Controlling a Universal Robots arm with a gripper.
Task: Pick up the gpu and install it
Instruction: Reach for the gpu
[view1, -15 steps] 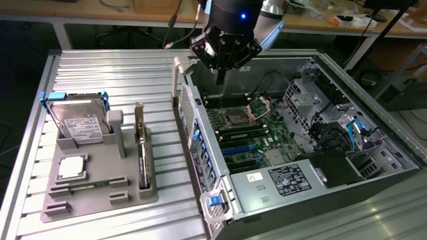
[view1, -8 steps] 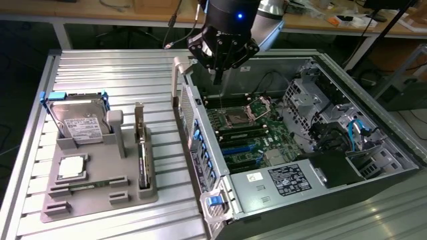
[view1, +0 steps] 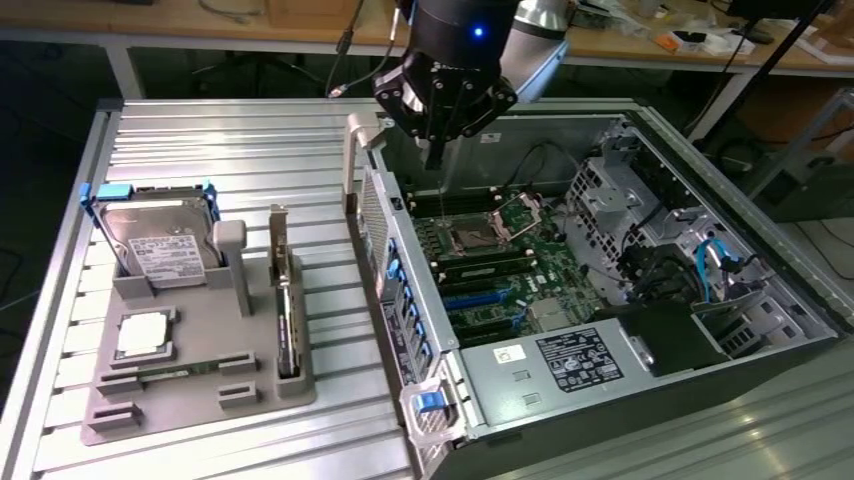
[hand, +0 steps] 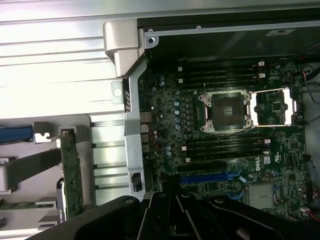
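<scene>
The gpu (view1: 282, 310) is a thin dark card standing on edge in a slot of the grey holder (view1: 200, 405), at the exterior view's left, with its pale bracket strip at the far end. The wrist view catches it too, the gpu (hand: 71, 172) standing beside the case wall. My gripper (view1: 430, 158) hangs over the far corner of the open computer case (view1: 627, 380), above the motherboard (view1: 501, 265). It is shut, with nothing between its fingers (hand: 167, 220). It is well apart from the gpu, toward the exterior view's right.
The holder also carries a silver hard drive (view1: 158, 245) in a blue frame, a square chip (view1: 143, 335) and a narrow memory stick (view1: 158, 376). Blue slots (hand: 210, 176) and an open processor socket (hand: 225, 111) sit on the motherboard. Cables and drive cages fill the case's right side.
</scene>
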